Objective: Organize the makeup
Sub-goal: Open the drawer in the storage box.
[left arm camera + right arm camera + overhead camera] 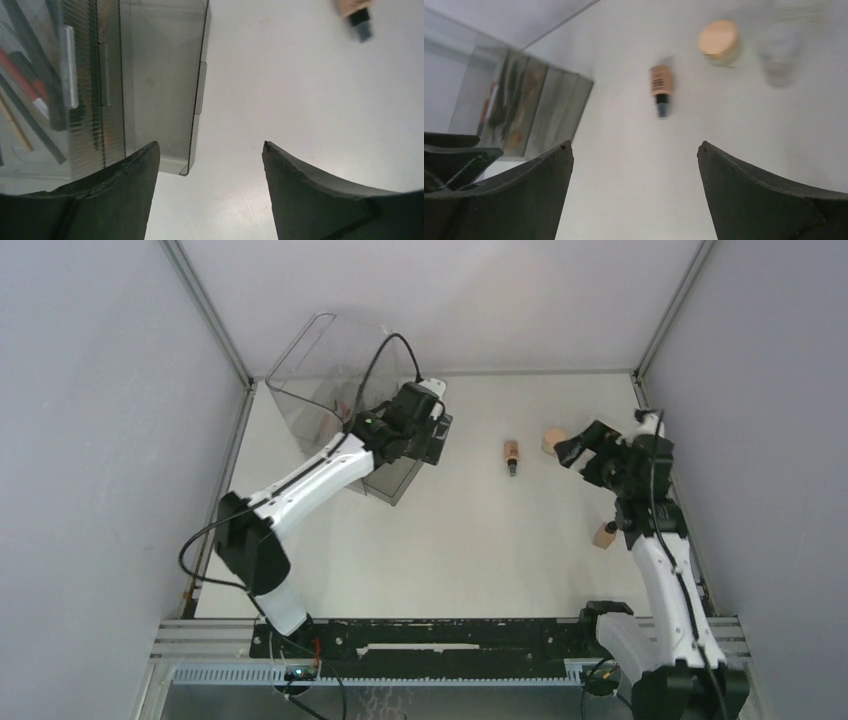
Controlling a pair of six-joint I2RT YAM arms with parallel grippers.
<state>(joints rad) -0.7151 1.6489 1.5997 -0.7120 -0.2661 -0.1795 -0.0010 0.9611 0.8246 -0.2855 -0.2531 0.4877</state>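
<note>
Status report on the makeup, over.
Left gripper open, empty, at organizer. Right gripper open, empty. Tan bottle and jar loose on table. Nothing blocking them.

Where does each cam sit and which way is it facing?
Top external: above and behind the bases, looking down on the table; both arms show, left gripper by the organizer, right gripper near the jar.
Left wrist: on the left arm, looking down past its open fingers at the organizer's corner and table.
Right wrist: on the right arm, looking leftward across the table past its open fingers.
Shared: all three see the tan bottle.
</note>
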